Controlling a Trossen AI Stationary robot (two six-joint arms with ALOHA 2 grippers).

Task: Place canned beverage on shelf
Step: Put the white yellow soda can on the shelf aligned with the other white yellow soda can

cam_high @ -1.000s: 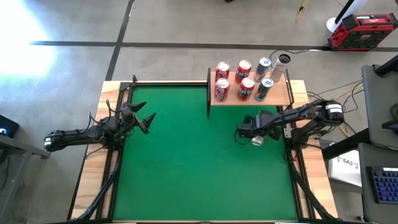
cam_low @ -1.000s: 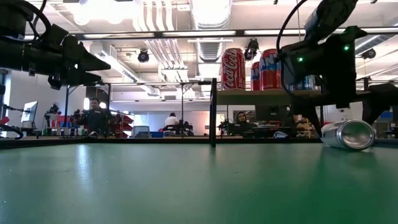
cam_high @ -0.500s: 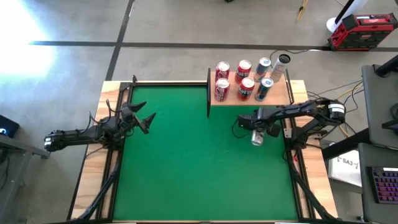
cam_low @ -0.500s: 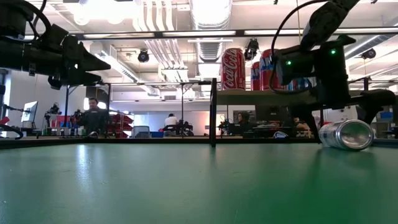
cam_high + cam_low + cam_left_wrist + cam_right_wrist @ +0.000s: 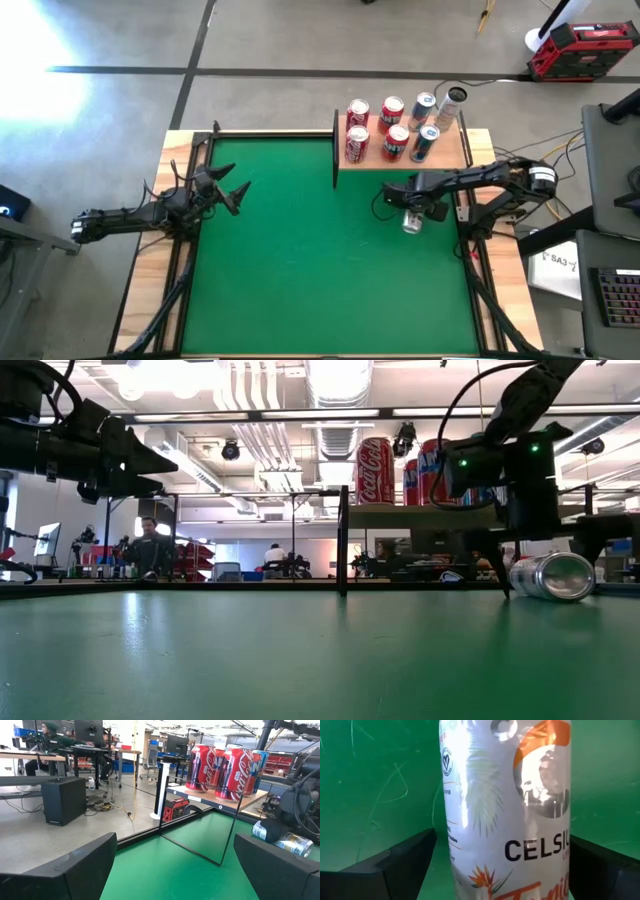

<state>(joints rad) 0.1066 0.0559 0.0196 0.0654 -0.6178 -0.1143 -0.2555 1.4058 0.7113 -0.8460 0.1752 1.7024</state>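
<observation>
The silver can (image 5: 412, 222) lies on its side, seemingly pointing away from the shelf (image 5: 452, 156), between the right gripper's (image 5: 414, 206) open jaws.

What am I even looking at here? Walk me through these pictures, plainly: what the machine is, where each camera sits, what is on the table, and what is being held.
It is a robot with two dark arms at a green table. One camera looks straight down, one sits at table height, and one rides on each wrist.

The left gripper waits open above the table's left side, holding nothing.

At the far right stands the shelf, a tan board on a thin dark frame, with seven upright cans on it, some red, some blue and white.

A silver can lies on its side on the green surface in front of the shelf. The right gripper is lowered over it, fingers open on either side. The right wrist camera shows this can up close between them. Nothing is gripped yet.
</observation>
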